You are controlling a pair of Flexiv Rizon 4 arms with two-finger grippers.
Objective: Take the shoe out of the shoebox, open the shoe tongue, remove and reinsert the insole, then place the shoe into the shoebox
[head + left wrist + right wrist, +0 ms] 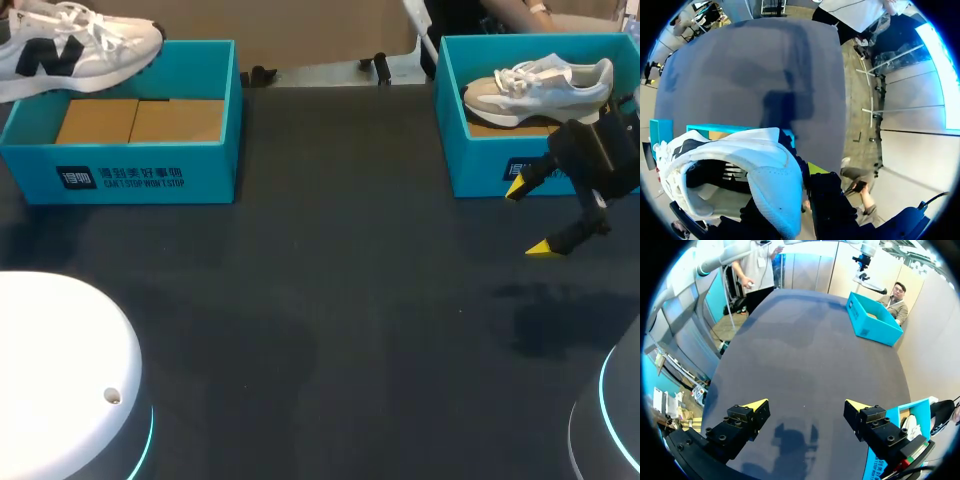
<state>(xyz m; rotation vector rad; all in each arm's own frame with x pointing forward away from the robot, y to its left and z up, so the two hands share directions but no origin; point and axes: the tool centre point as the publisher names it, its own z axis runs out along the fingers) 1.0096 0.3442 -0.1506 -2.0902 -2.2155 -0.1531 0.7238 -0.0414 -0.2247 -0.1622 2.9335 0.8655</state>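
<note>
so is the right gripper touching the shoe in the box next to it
Apart. The head view shows the right gripper open over the table in front of the shoebox, while the shoe lies inside it, behind its near wall.

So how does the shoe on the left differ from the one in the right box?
The left shoe is held in the left gripper, above the back of the left box; the right shoe lies inside the right box. The left shoe shows a dark side logo; the right shoe's side looks pale beige. Both are white lace-up sneakers, toes toward the table's middle.
</note>
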